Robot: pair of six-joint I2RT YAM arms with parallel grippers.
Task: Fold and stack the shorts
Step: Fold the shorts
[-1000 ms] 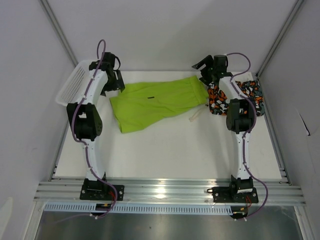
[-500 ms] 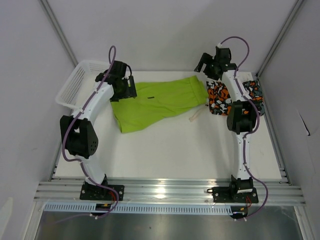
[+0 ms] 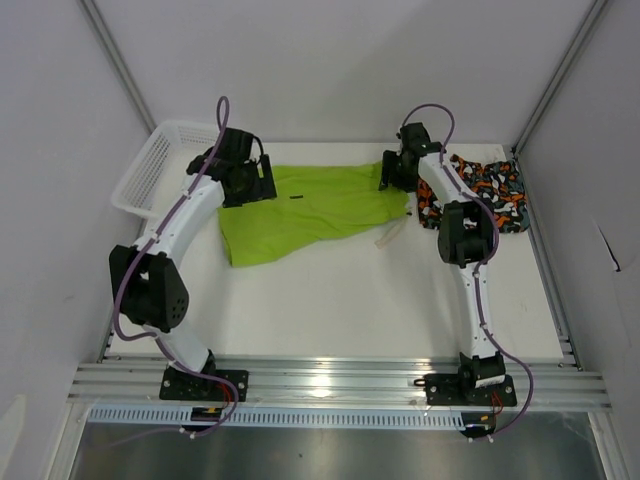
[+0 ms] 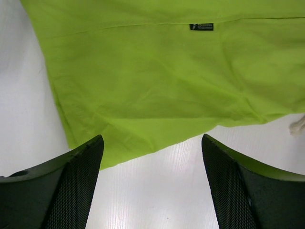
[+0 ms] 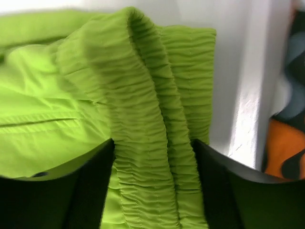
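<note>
Lime green shorts [image 3: 310, 205] spread flat across the far middle of the counter [image 3: 330, 300], waistband [image 5: 143, 109] to the right, legs to the left, small black label [image 4: 201, 26] face up. White drawstring [image 3: 390, 238] trailing onto the counter off the waistband end. Camo shorts [image 3: 490, 190] bunched in the far right corner, a strip of bare counter between the two pairs. Right gripper [image 5: 152, 143] down on the waistband, jaws astride a raised gathered ridge, fabric against both inner faces; clamped or not, cannot tell. Left gripper [image 4: 151, 143] above the left leg hem, jaws wide apart, holding nothing. White mesh basket [image 3: 150, 170] at the far left corner.
</note>
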